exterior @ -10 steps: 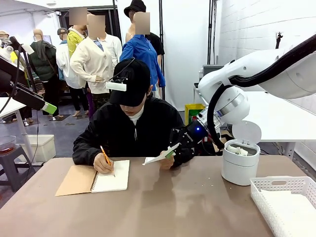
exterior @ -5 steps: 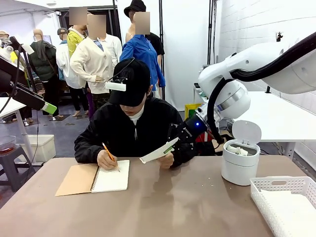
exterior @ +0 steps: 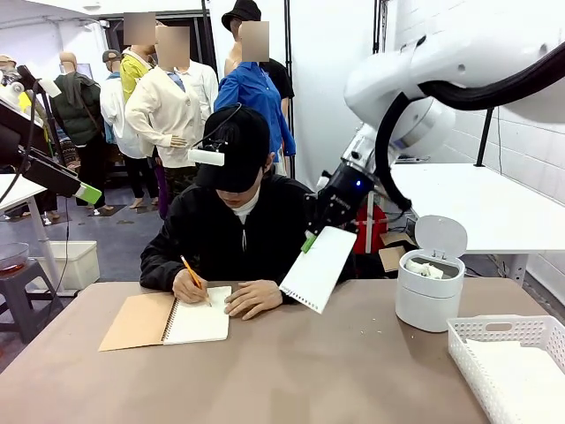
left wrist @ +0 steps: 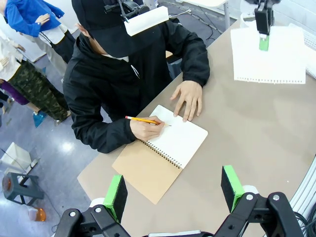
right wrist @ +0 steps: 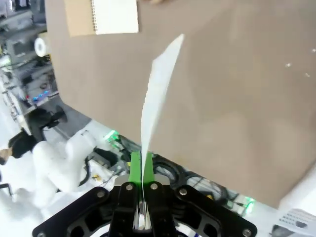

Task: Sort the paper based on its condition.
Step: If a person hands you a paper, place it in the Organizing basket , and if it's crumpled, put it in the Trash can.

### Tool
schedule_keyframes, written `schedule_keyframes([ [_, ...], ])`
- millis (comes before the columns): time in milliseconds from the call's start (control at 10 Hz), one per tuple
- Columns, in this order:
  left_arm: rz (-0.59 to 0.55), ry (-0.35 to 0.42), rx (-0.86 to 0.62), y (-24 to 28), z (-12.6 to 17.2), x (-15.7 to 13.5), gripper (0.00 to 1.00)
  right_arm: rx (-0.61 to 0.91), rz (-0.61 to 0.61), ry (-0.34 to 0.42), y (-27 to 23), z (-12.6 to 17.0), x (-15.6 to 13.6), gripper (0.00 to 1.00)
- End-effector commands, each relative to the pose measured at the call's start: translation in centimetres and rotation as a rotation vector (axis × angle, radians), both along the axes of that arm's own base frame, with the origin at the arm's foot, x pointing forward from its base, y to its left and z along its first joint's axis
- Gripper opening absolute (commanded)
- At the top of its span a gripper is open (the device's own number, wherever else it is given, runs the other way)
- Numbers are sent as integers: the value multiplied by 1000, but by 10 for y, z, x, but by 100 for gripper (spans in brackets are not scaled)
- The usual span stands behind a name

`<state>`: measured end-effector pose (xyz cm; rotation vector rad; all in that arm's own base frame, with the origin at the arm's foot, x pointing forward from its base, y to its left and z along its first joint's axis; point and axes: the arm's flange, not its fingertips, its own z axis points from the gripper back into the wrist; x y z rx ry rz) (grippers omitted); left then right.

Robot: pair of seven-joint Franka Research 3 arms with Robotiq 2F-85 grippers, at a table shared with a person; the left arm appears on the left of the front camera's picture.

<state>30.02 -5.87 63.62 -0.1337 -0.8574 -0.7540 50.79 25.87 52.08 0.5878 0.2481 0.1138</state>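
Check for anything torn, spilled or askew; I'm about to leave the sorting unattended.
Nothing stands out. The sheet hangs smooth and uncreased from the right gripper, pinched at its upper edge. The bin stands upright, lid up, with a crumpled wad inside. The basket sits upright beside it.

sheet mid-frame: smooth matt white paper, punched-hole edge. tabletop: smooth matt brown. basket lower right: white plastic lattice. bin: white plastic, slight gloss (lid too). notebook cover lower left: matt brown card, wire spiral.
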Motion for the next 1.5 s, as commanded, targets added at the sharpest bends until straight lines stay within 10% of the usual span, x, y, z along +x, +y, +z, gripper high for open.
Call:
schedule_keyframes([
  [0,6,0,4,0,0,0,100,-57,105,-179,-8,28,-12,0],
  [700,6,0,4,0,0,0,100,-432,112,-555,-69,113,-57,0],
  [1100,6,0,4,0,0,0,100,-508,-66,-638,-129,109,-97,0],
  [1400,6,0,4,0,0,0,100,-481,-84,-545,-178,76,-108,0],
])
